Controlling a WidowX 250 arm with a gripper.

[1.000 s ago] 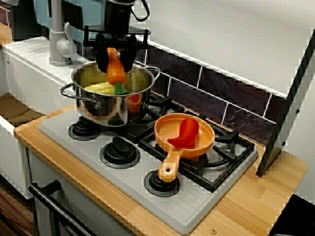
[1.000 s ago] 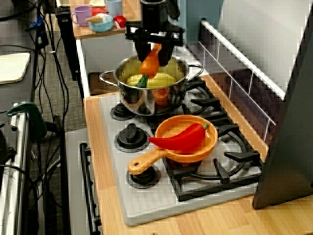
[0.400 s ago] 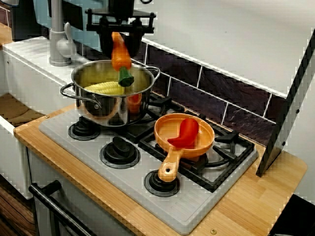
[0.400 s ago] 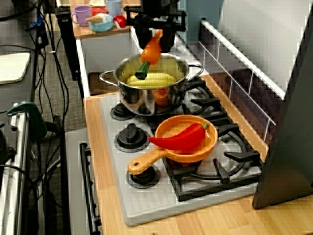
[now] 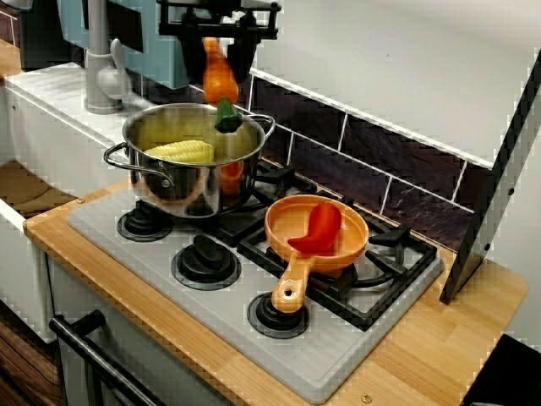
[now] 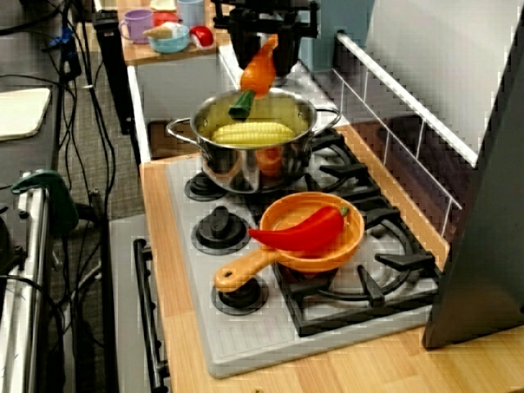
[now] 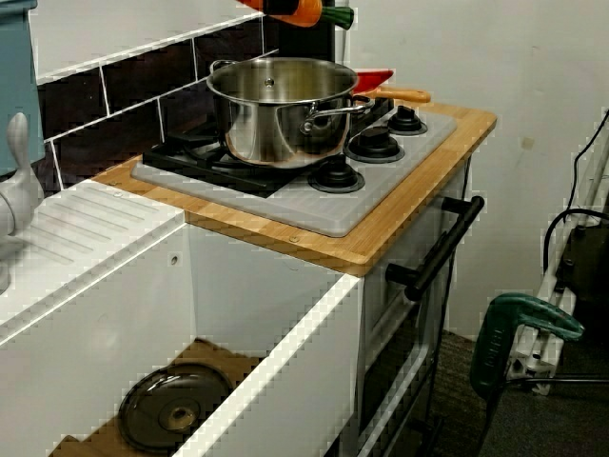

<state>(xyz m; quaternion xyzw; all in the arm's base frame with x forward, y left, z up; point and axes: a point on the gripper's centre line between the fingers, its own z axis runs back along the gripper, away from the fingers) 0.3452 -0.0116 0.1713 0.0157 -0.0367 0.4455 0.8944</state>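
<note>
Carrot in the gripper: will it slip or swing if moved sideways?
The carrot looks like smooth, stiff plastic, so probably light but slippery. The gripper pinches it near its middle, with the thick part and green top sticking out to one side, so it may pivot.

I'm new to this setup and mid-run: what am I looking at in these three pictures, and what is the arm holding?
This is one robot arm working over a small stove. Its gripper, the black two-fingered clamp at the top, is shut on an orange carrot, which hangs above a steel pot with corn inside. Beside the pot, an orange pan holds a red pepper. One picture faces the stove's front. One looks along it toward the sink. One looks back from the sink side, where a dark lid lies in the white basin.
</note>
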